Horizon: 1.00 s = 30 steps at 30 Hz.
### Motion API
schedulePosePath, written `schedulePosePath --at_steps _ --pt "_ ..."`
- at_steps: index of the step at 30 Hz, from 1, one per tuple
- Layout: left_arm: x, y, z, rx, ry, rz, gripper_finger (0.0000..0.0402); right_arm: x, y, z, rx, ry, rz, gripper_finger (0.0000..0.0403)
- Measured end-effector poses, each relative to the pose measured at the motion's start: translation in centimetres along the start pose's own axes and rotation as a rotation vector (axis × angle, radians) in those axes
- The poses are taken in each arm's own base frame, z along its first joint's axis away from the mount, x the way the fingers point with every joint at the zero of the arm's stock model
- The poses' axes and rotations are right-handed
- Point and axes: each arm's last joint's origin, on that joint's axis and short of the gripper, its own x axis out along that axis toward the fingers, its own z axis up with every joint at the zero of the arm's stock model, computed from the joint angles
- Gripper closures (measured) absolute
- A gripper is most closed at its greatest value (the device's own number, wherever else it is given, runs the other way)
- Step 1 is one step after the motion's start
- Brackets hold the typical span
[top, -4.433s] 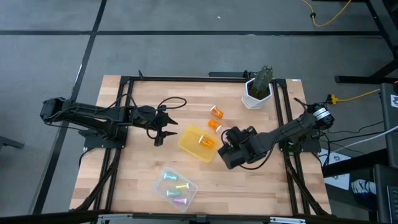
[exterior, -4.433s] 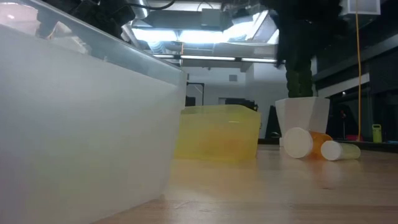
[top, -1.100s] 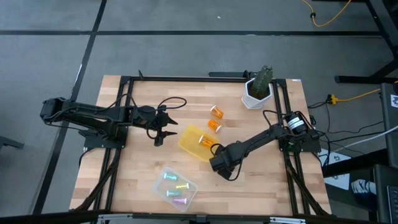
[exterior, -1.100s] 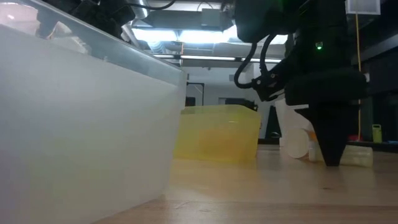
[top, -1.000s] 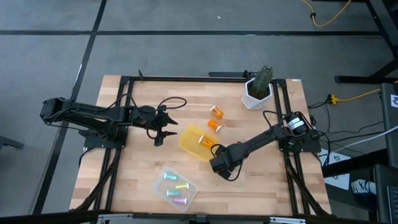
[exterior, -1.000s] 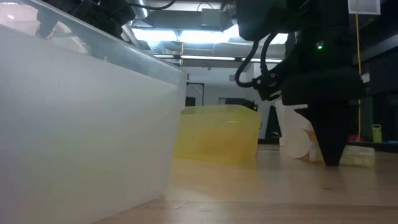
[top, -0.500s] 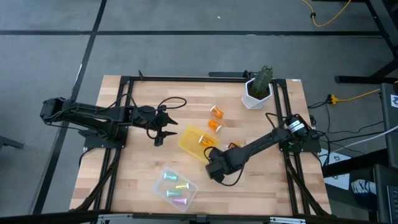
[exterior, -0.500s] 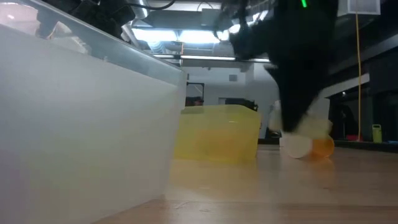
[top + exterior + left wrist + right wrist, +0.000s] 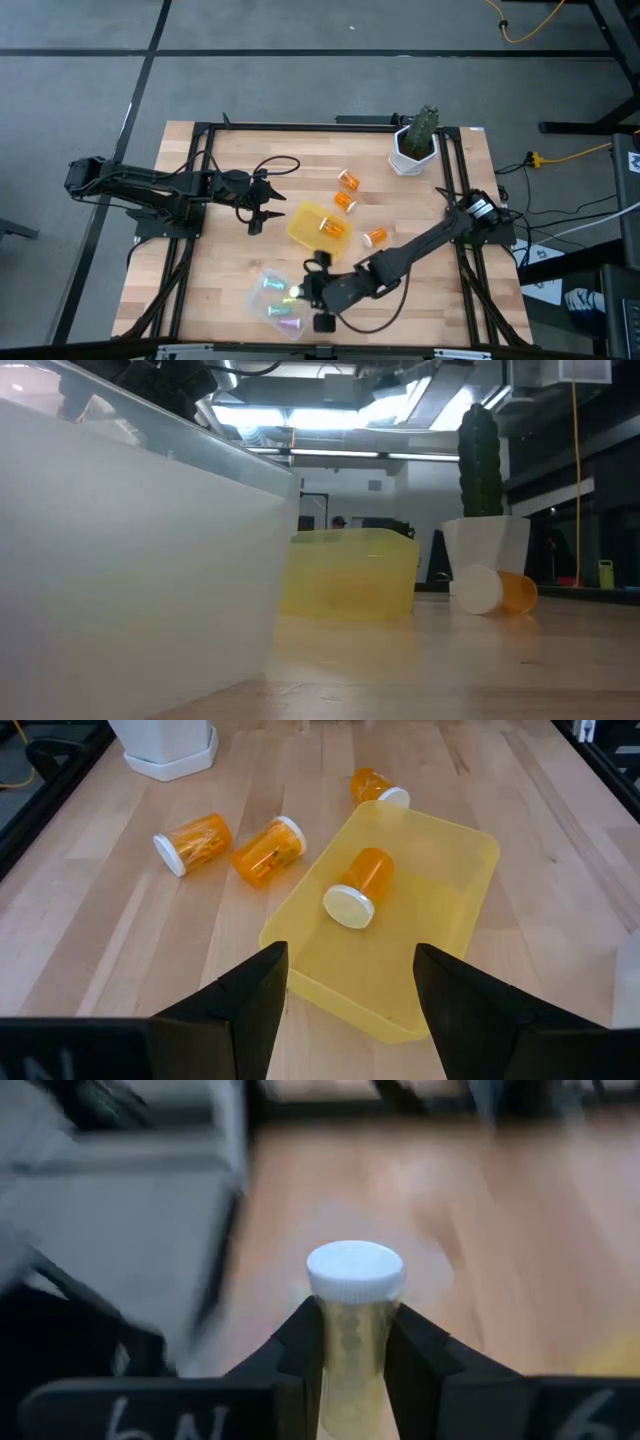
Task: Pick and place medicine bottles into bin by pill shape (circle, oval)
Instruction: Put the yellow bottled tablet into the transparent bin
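One pale yellow vial (image 9: 353, 1330) is clamped in the right end effector (image 9: 318, 290) beside the clear bin (image 9: 262, 302); left end effector (image 9: 350, 995) stands apart.

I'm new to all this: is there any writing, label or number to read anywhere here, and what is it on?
"6N": pale handwriting on one side of the right tool; cut by the picture's edge, so unsure.
"6": same tool, other side; also cut off.
No label can be read on the orange bottles, the yellow bin or the held vial.
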Motion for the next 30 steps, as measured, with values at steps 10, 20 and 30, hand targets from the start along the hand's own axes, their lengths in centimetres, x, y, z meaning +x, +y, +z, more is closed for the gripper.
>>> schedulePosePath --at_steps 10,20,30 --pt "0.0 0.0 0.0 0.000 0.000 0.000 0.0190 1.4 -0.4 -1.8 -0.064 -0.288 0.146 0.0303" --pt "0.0 0.0 0.0 0.000 0.000 0.000 0.0190 1.3 -0.6 -2.2 -0.036 -0.358 0.200 0.0272" --pt "0.0 0.0 0.0 0.000 0.000 0.000 0.0190 1.3 -0.8 -1.8 -0.065 -0.386 0.197 0.0249"
